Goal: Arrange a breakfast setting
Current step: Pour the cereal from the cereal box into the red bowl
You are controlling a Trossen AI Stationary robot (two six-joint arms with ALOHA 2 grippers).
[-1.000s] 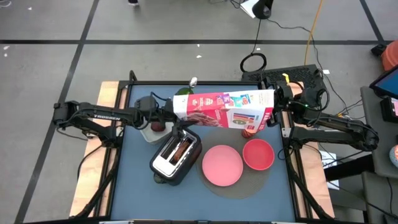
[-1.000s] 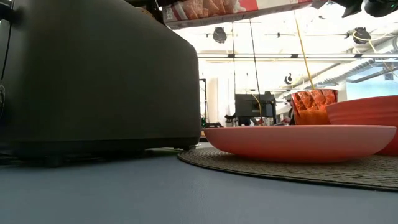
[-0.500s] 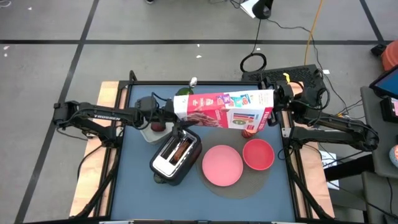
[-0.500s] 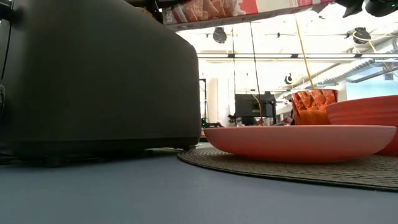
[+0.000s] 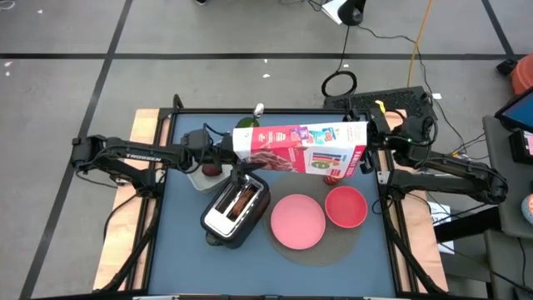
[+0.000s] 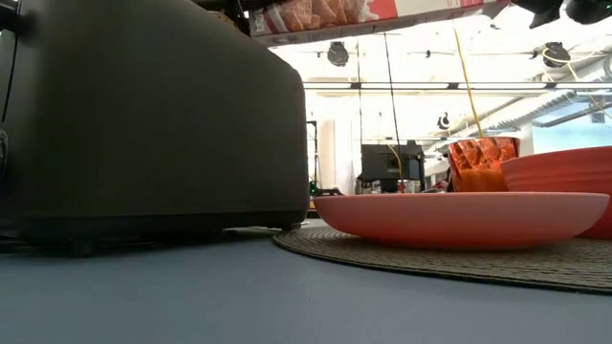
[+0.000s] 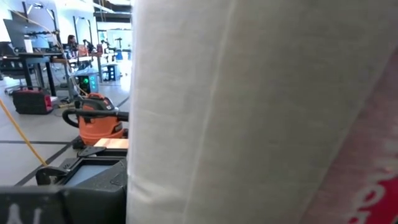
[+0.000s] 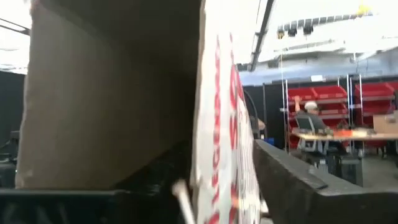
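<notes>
A pink-and-white cereal box (image 5: pixel 300 147) lies level in the air above the toaster (image 5: pixel 236 208), with an arm at each end. My left gripper (image 5: pixel 226 152) is shut on its left end. My right gripper (image 5: pixel 372 137) is at its right end, where the right wrist view shows the box's brown inside (image 8: pixel 106 99) and a printed flap (image 8: pixel 221 124). The pink plate (image 5: pixel 297 221) and red bowl (image 5: pixel 346 207) sit on a round woven mat (image 5: pixel 333 250). Browned bread (image 5: pixel 242 200) stands in the toaster. A dark red fruit (image 5: pixel 211 169) lies by the left gripper. My left gripper holds the cereal box by its left end (image 5: pixel 236 150), coming in level from the table's left. The box's pale panel (image 7: pixel 236 112) covers most of the wrist view. The box hangs level, lifted clear of the toaster and table.
A spoon's silver end (image 5: pixel 259 109) and a green thing (image 5: pixel 245 122) lie at the far edge behind the box. A small red thing (image 5: pixel 333 174) shows under the box's right end. The blue tabletop (image 5: pixel 183 250) is bare at the near left.
My right gripper has turned a little at the box's right end. The box stays level in the air, and my left gripper keeps its hold.
</notes>
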